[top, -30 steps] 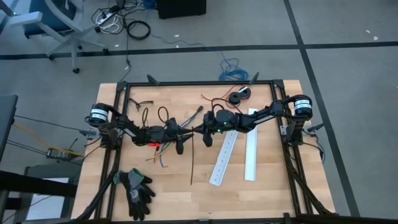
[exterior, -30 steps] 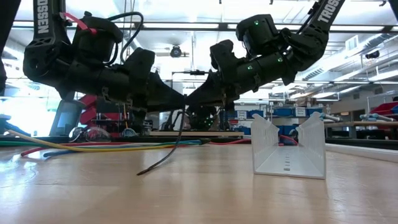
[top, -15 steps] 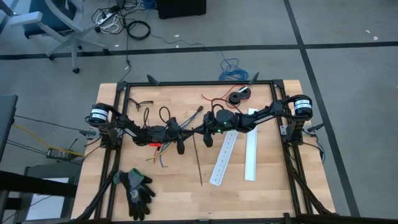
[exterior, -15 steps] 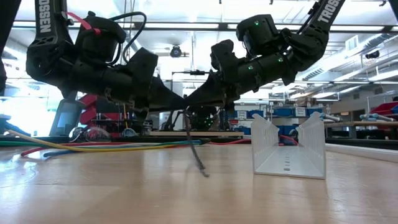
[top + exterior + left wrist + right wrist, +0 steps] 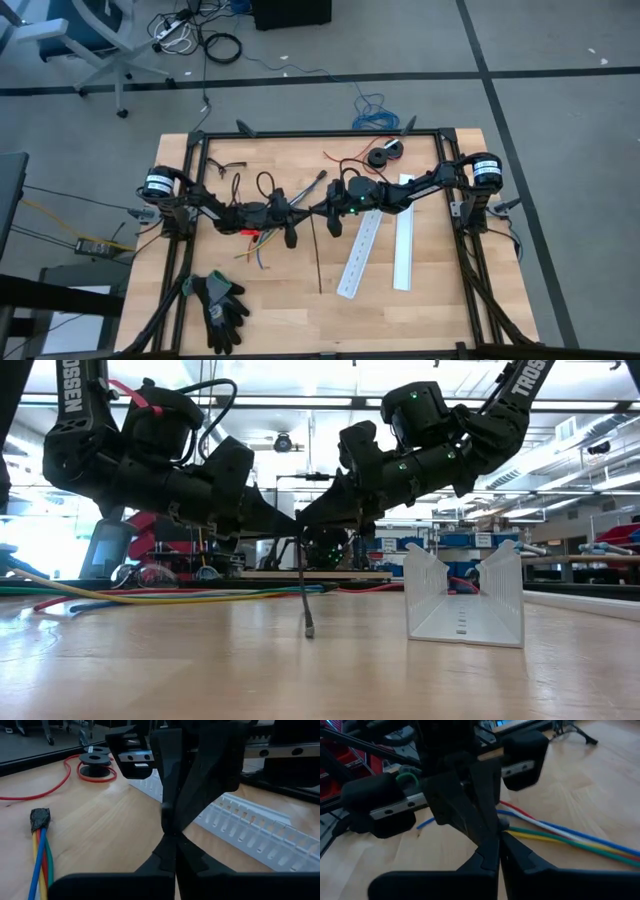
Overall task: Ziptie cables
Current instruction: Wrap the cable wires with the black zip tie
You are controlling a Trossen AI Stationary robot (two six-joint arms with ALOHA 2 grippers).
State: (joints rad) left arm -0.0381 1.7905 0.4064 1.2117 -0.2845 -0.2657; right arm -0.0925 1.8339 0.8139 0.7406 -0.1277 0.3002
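Observation:
The cables (image 5: 258, 242) lie on the wooden table as a bundle of yellow, red, green and blue wires with a dark taped end (image 5: 40, 817). They also show in the right wrist view as cables (image 5: 560, 839). They lie just below my left gripper. My left gripper (image 5: 303, 211) and my right gripper (image 5: 318, 209) meet tip to tip above the table's middle, both shut. A thin dark zip tie (image 5: 316, 255) slants down from where they meet toward the near edge. Its free end (image 5: 308, 630) is at the tabletop. My left gripper reaches in level from the table's left and is shut at the zip tie's upper end (image 5: 300, 545). The fingers (image 5: 170, 862) hide the place of contact. The tie hangs below them, slanting toward the near edge. My right gripper reaches in from the table's right, tipped slightly down, and is shut at the same upper end of the zip tie. Its fingers (image 5: 496, 856) and the left gripper's fingers facing them cover the contact.
A white slotted cable duct and a plain white strip lie right of the middle; the duct (image 5: 465, 600) stands close in the low view. A red wire with a black spool (image 5: 381, 155) is at the back, black gloves (image 5: 220, 305) at the near left.
My left gripper's fingers have shut at the zip tie's upper end, beside the right gripper's tips. The tie's free end has swung from the left toward the table's right, then settled back to hang nearly straight below the grippers. Both arms have stayed in place.

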